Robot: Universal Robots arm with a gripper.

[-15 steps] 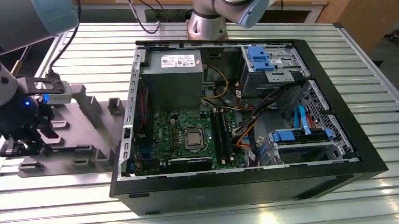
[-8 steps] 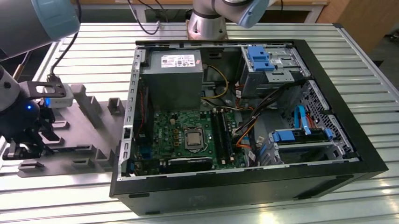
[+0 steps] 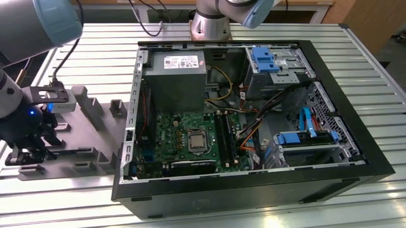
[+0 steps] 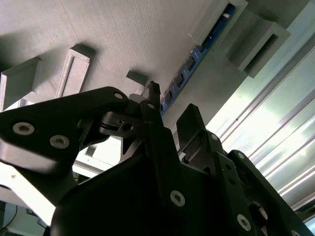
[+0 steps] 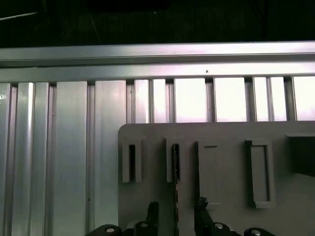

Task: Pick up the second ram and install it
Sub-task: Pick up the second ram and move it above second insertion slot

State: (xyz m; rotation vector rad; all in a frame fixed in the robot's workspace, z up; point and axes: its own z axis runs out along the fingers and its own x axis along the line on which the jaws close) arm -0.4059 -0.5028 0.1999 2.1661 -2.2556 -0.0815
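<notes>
Two grey tray blocks (image 5: 132, 162) flank the second ram (image 5: 175, 162); the pincer (image 5: 176, 204) straddles it, unclenched

- Open computer case (image 3: 254, 195) lies on a slatted metal table (image 3: 101, 42), interior facing up.
- Inside: grey power supply (image 3: 178, 80) beside the green motherboard (image 3: 166, 135); processor socket (image 3: 195, 141) mid-board.
- Blue drive caddy (image 3: 263, 58) at the far corner.
- Grey moulded tray (image 3: 95, 137) at the exterior view's left, apparently touching the case wall.

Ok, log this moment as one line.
gripper: open, over second ram | second ram: on edge in grey tray slot, not gripped
</notes>
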